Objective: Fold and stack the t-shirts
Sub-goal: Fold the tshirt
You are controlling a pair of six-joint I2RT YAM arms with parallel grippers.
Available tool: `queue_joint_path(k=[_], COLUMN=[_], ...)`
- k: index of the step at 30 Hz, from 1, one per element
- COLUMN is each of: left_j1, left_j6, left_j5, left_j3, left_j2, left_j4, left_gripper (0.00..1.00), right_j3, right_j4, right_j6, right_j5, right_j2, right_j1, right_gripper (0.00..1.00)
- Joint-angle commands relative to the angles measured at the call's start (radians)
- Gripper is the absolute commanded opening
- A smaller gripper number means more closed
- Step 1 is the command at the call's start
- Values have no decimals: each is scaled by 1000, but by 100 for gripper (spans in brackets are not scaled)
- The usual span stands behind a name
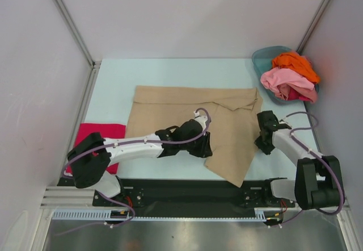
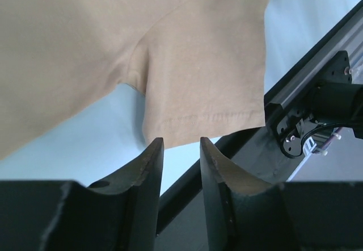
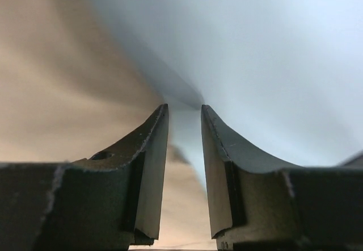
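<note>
A large tan t-shirt [image 1: 181, 112] lies spread on the pale table, with its right sleeve folded down toward the front edge. My left gripper [image 1: 205, 147] hovers over the shirt's lower middle edge. In the left wrist view its jaws [image 2: 181, 143] are open and empty, just short of the tan sleeve hem [image 2: 204, 92]. My right gripper [image 1: 262, 143] sits at the shirt's right edge. Its jaws [image 3: 184, 112] are open low over the table, with tan cloth [image 3: 57, 92] to their left and under them. A magenta-red t-shirt [image 1: 101, 134] lies folded at the left.
A teal basin [image 1: 261, 58] at the back right holds orange [image 1: 295, 63], pink [image 1: 281, 80] and red shirts in a heap. A black rail [image 2: 317, 63] and the arm bases run along the near edge. White walls enclose the table [image 1: 113, 80].
</note>
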Motion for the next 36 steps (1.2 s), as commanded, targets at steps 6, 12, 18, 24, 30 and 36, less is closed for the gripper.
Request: queue_joint_path(k=[6, 12, 18, 24, 30, 36], left_j1=[115, 195, 213, 215, 216, 224], left_j6=[43, 67, 66, 46, 40, 43], left_j5=[27, 58, 87, 98, 126, 133], left_j3=[-27, -42, -19, -42, -38, -39], left_j2=[-79, -116, -90, -81, -52, -50], left_j4=[-3, 1, 13, 50, 62, 62], left_gripper=[41, 43, 43, 43, 43, 43], right_j3=[6, 3, 3, 0, 27, 76], right_j4=[-181, 201, 610, 949, 1172, 1218], right_j6=[-11, -334, -438, -427, -380, -341], right_j5=[28, -196, -416, -470, -491, -488], right_j2=[-171, -347, -177, 57, 277, 387], right_j1=[-56, -11, 1, 13, 19, 18], right_gripper=[34, 77, 85, 88, 76, 72])
